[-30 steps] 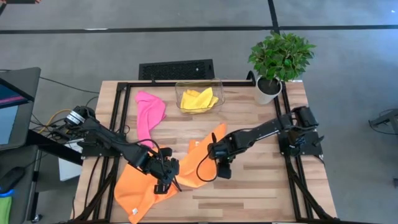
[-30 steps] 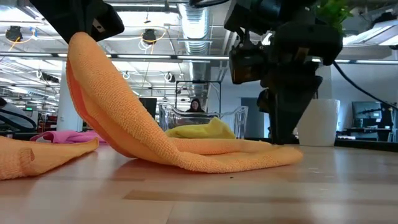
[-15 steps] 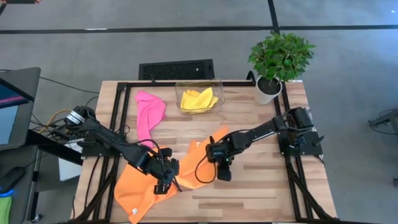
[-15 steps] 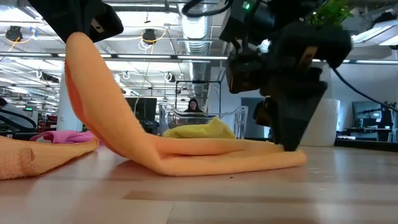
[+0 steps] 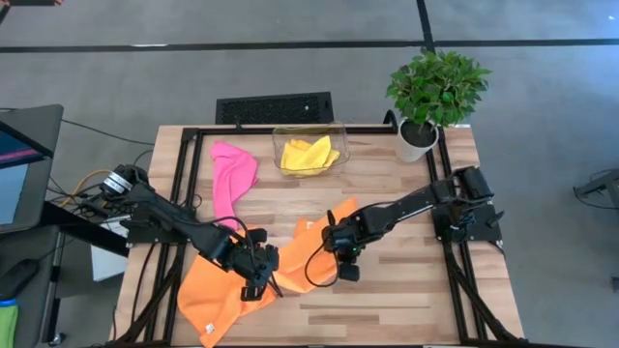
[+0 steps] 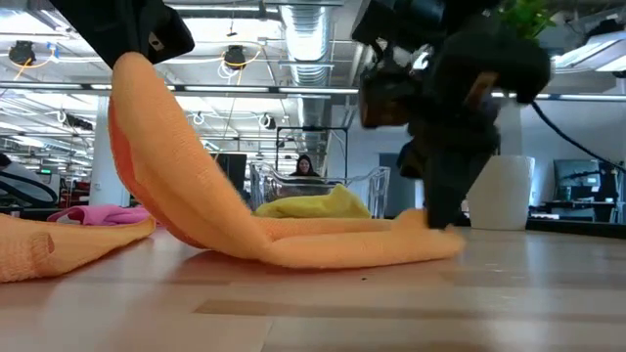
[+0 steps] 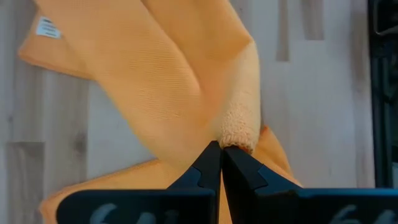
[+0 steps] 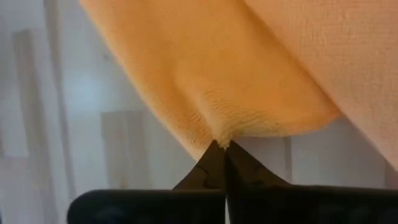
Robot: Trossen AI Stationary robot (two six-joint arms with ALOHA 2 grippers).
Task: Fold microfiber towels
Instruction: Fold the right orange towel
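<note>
High view: two orange microfiber towels (image 5: 290, 253), soft square cloths, lie on the front half of the light wooden table (image 5: 406, 290), one at the left front, the other nearer the table centre. Both arms hold the one nearer the centre. The left gripper (image 5: 259, 280) is closed on one bunched corner at the towel's left end, raised off the table so that the cloth hangs from it in a fold, as the low view shows. The right gripper (image 5: 346, 268) is closed on the towel's edge on the right side, low against the table surface; the right wrist view shows its fingertips pinching a small tuck of orange cloth (image 8: 236, 93).

The two grippers stand near each other, with a span of towel between them. Judgement: the fold depends on carrying one held edge over the flat part of the towel.

Open room: bare table lies to the right and front of the right gripper. A hot pink microfiber towel (image 5: 232, 174) lies behind the left gripper. A yellow microfiber towel (image 5: 309, 155) rests in the clear plastic bin (image 5: 336, 129) at the rear, well apart.
</note>
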